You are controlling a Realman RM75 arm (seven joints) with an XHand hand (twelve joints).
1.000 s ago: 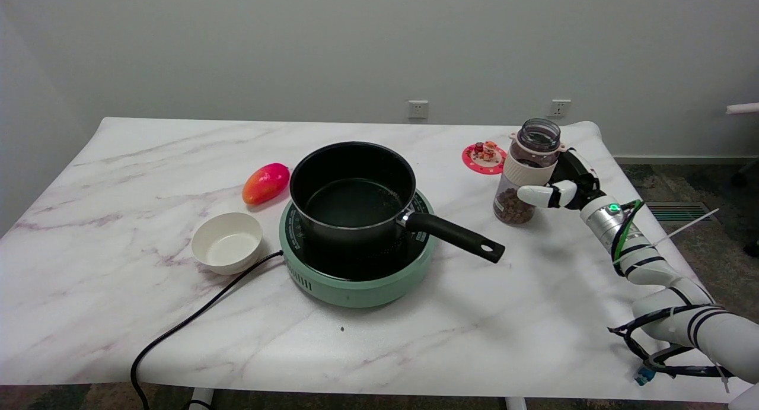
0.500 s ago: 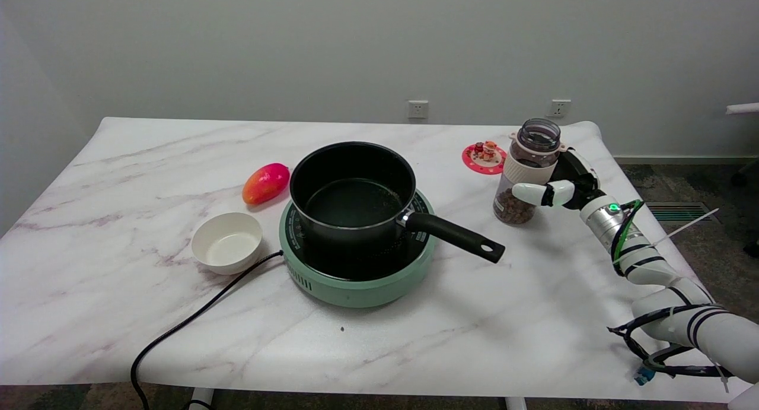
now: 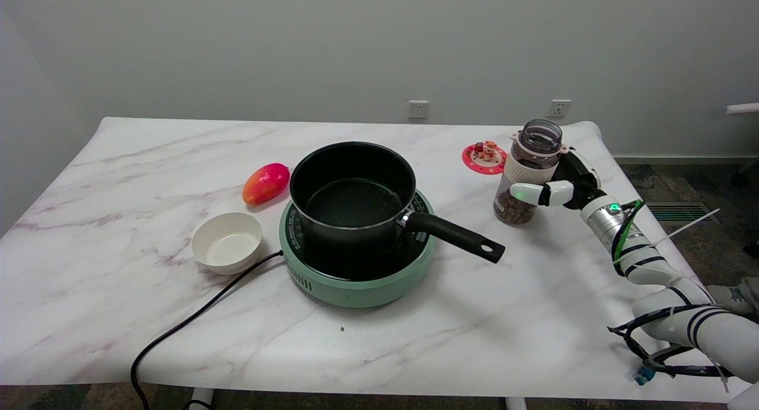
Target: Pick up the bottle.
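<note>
Black-and-white robot hand [image 3: 566, 184] wrapped around the bottle [image 3: 526, 171] from its right side, one white finger [image 3: 529, 193] laid across the front just under the cream sleeve. Clear bottle, upright, open at the top, brown bits in the bottom, at the far right of the marble worktop [image 3: 379, 339]; not lifted off it. Just behind-left, a red coaster [image 3: 484, 159] with little figures on it. Further left, black saucepan [image 3: 354, 191] sitting on a mint green hot plate [image 3: 356, 279], handle pointing toward the bottle. Past that, a red-orange mango [image 3: 265, 183] and a white bowl [image 3: 227, 242].
</note>
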